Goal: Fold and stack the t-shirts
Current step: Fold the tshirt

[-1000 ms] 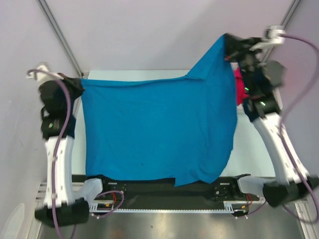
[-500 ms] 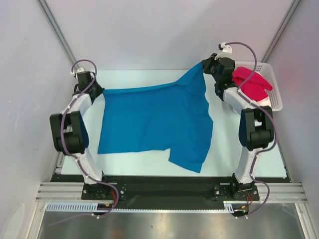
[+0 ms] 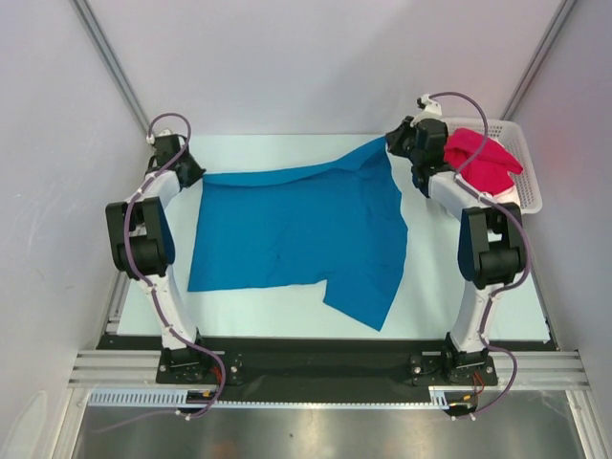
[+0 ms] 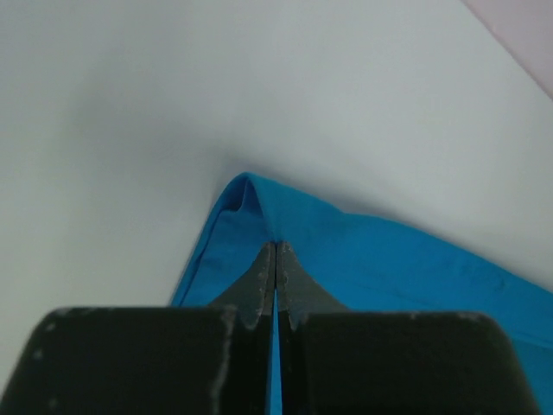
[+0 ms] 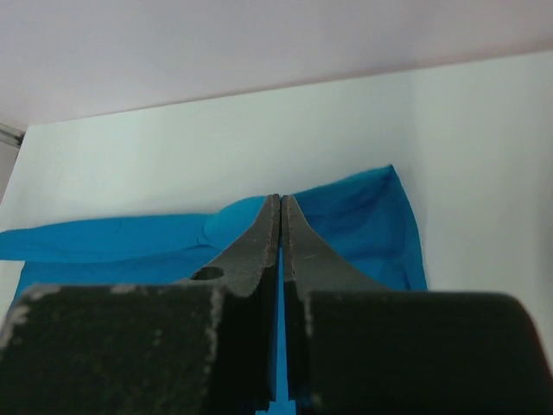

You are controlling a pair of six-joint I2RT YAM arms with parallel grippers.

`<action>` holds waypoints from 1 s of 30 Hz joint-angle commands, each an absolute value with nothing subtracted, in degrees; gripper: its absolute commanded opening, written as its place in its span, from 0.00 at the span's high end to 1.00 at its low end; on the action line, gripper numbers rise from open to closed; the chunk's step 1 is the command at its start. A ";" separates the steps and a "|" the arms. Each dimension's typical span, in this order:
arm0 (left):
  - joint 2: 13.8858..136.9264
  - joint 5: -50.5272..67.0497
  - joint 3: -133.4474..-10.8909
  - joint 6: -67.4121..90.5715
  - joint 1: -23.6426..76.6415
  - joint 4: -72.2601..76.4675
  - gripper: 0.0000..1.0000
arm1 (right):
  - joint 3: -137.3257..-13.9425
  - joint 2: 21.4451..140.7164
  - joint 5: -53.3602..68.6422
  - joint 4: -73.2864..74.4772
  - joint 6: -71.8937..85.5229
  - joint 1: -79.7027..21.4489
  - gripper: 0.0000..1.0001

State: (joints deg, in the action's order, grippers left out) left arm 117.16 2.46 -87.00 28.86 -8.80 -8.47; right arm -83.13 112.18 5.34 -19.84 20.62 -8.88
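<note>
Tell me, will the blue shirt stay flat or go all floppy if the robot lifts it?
Probably floppy: the blue shirt bunches into soft folds where the left end effector and right end effector pinch its far corners. Likely light, since thin fingertip pinches hold it. Lifted, it would probably droop and swing.

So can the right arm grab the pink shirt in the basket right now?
Probably not yet. The pink shirt lies uncovered in the basket right beside that arm, but the right hand is shut on the blue shirt and would need to let go first.
</note>
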 commanded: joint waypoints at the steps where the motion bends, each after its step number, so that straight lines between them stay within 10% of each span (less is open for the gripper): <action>1: 113.91 3.78 -86.93 28.30 -9.49 -14.23 1.00 | -81.83 104.25 3.69 -12.58 22.67 -8.88 1.00; 30: 114.69 -2.02 -84.90 24.61 -11.34 -31.81 1.00 | -66.45 93.25 2.90 2.09 24.17 -8.09 1.00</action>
